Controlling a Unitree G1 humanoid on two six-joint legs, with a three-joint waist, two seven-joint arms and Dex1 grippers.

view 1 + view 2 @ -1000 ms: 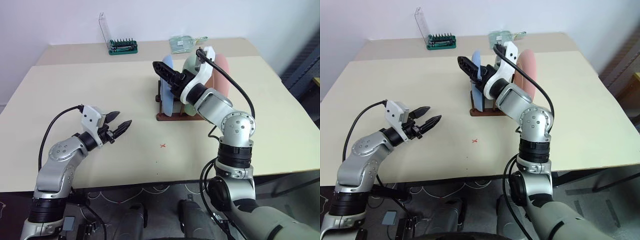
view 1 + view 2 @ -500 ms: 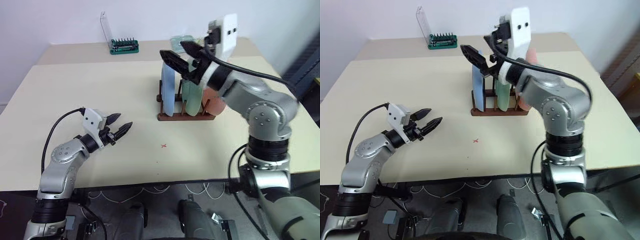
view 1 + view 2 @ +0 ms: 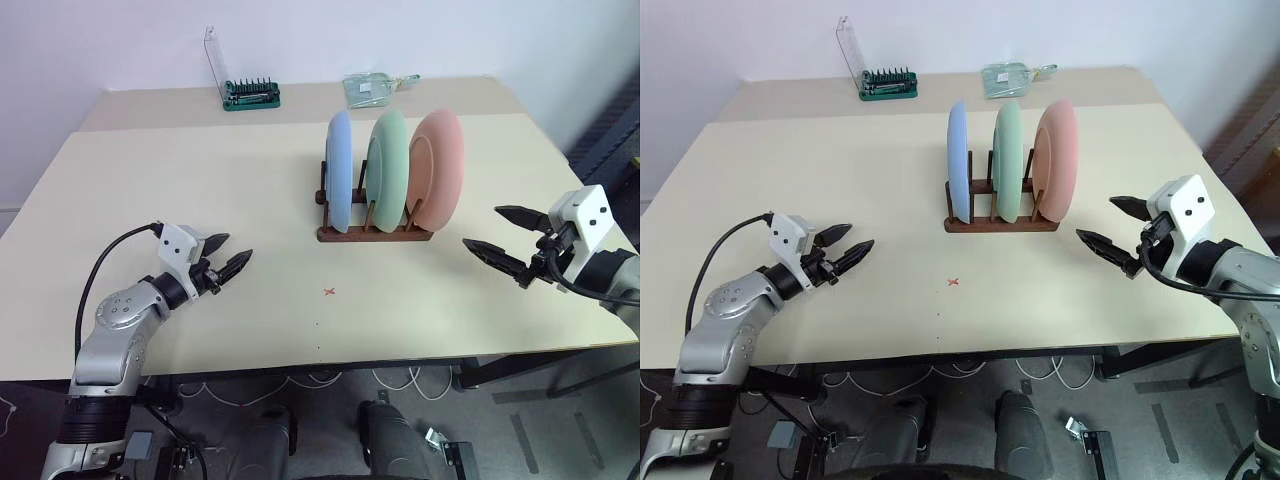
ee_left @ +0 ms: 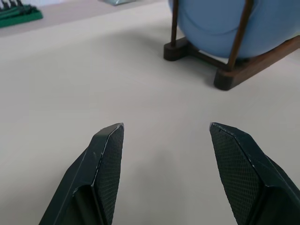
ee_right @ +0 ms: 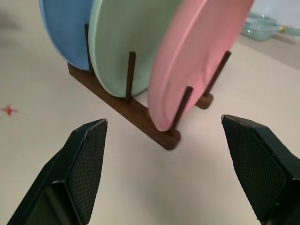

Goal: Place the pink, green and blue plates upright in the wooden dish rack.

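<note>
The blue plate (image 3: 340, 170), the green plate (image 3: 389, 166) and the pink plate (image 3: 437, 167) stand upright side by side between the pegs of the wooden dish rack (image 3: 372, 233) in the middle of the table. My left gripper (image 3: 228, 255) hovers open and empty over the table's near left, well apart from the rack. Out to the right of the rack, my right gripper (image 3: 505, 237) is open and empty, pointing toward the pink plate (image 5: 192, 56). The blue plate (image 4: 220, 18) and one rack end (image 4: 229, 77) show in the left wrist view.
A green-based tool holder with a clear lid (image 3: 248, 92) and a clear glass container (image 3: 372, 86) stand at the table's far edge. A small red mark (image 3: 329, 292) lies on the tabletop in front of the rack.
My right arm has swung away from the plates in the rack, out to the right and lower, uncovering all three plates. The left gripper has barely moved.
</note>
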